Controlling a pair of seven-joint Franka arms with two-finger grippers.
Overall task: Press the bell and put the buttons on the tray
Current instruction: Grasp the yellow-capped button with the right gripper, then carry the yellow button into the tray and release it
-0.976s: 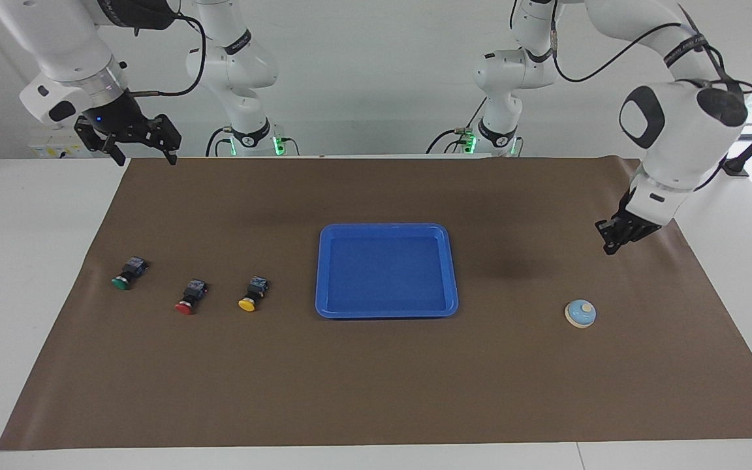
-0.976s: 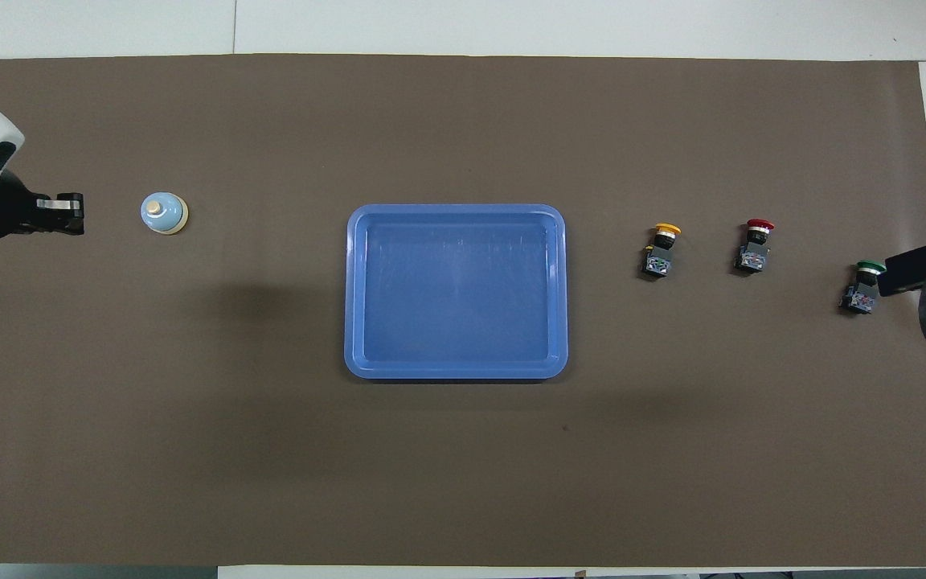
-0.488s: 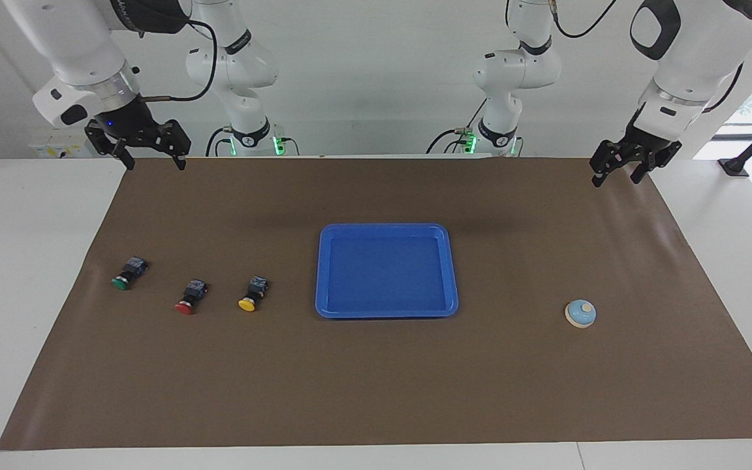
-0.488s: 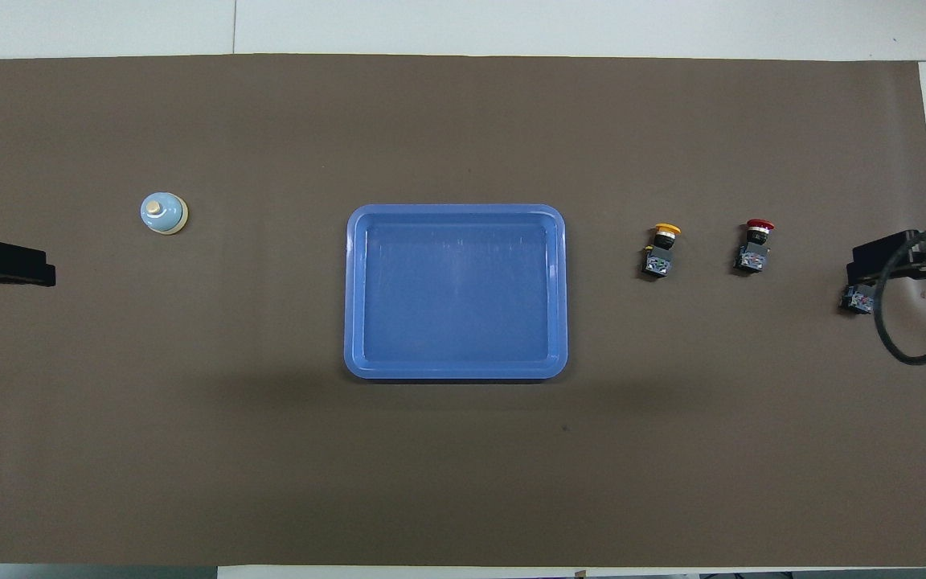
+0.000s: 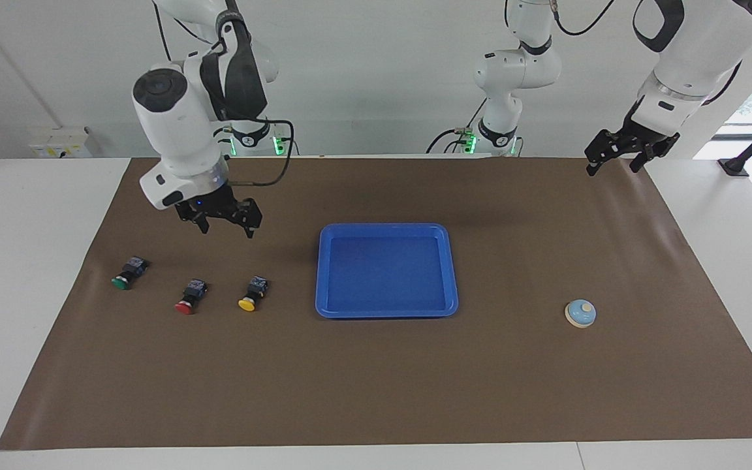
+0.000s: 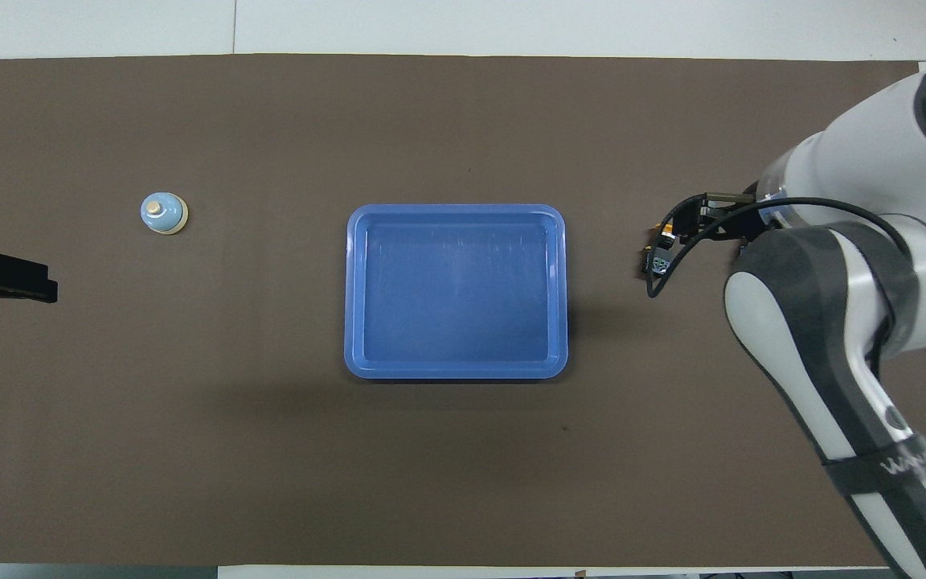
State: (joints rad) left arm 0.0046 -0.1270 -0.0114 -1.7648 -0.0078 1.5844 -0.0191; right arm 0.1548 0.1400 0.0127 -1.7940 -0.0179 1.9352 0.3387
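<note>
Three buttons lie in a row on the brown mat toward the right arm's end: green (image 5: 126, 274), red (image 5: 190, 297) and yellow (image 5: 253, 295). The blue tray (image 5: 386, 226) sits mid-mat with nothing in it. The light-blue bell (image 5: 580, 313) stands toward the left arm's end. My right gripper (image 5: 228, 230) hangs open in the air over the yellow button, touching nothing. In the overhead view the right gripper (image 6: 684, 221) half covers the yellow button (image 6: 656, 262), and the arm hides the red and green ones. My left gripper (image 5: 612, 168) is raised and open over the mat's edge.
The brown mat (image 5: 376, 391) covers most of the white table. Overhead, the bell (image 6: 164, 213) stands beside the left gripper (image 6: 45, 283), and the tray (image 6: 455, 211) lies between bell and buttons. A black cable loops off the right wrist.
The right arm swung in from the mat's edge and came down over the yellow button. The left gripper rose away from the bell, opened, and now holds still.
</note>
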